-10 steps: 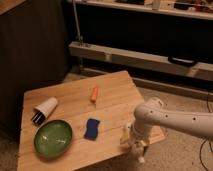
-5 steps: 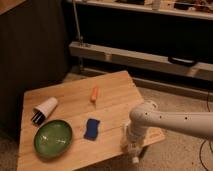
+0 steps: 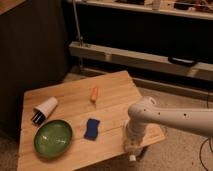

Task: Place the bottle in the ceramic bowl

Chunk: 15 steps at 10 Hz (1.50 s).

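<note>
The ceramic bowl [image 3: 53,138] is a shallow glossy green dish at the front left of the wooden table [image 3: 75,97], and it holds nothing. My white arm reaches in from the right and bends down at the table's front right corner. My gripper [image 3: 131,147] hangs there, low over the table's edge, well to the right of the bowl. The whitish bottle does not show apart from the gripper and the wrist; it is hidden behind or inside them.
A white paper cup [image 3: 45,109] with dark contents lies on its side behind the bowl. A blue sponge [image 3: 91,128] lies between the bowl and the gripper. An orange carrot-like piece [image 3: 94,93] lies at mid table. A metal rail and dark shelving stand behind.
The arm has barely moved over the table's front right corner. The gripper that stood open one second ago is now closed.
</note>
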Each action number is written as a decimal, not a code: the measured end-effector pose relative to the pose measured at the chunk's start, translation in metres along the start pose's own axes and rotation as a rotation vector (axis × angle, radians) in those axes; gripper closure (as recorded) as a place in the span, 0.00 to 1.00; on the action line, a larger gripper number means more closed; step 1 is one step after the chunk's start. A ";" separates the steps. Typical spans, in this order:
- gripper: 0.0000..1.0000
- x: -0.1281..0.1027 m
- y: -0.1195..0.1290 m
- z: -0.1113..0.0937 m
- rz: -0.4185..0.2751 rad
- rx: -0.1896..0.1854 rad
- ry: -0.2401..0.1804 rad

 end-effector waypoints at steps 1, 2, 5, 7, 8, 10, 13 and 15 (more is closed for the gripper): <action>1.00 0.009 -0.004 -0.016 -0.003 -0.004 0.013; 1.00 0.017 -0.013 -0.026 -0.013 -0.005 0.022; 1.00 0.040 -0.075 -0.052 -0.089 0.016 0.009; 1.00 0.048 -0.133 -0.062 -0.161 0.057 -0.027; 1.00 0.047 -0.160 -0.067 -0.194 0.083 -0.046; 1.00 0.033 -0.222 -0.084 -0.284 0.156 -0.105; 1.00 -0.020 -0.290 -0.099 -0.418 0.247 -0.196; 0.98 -0.055 -0.321 -0.100 -0.498 0.289 -0.259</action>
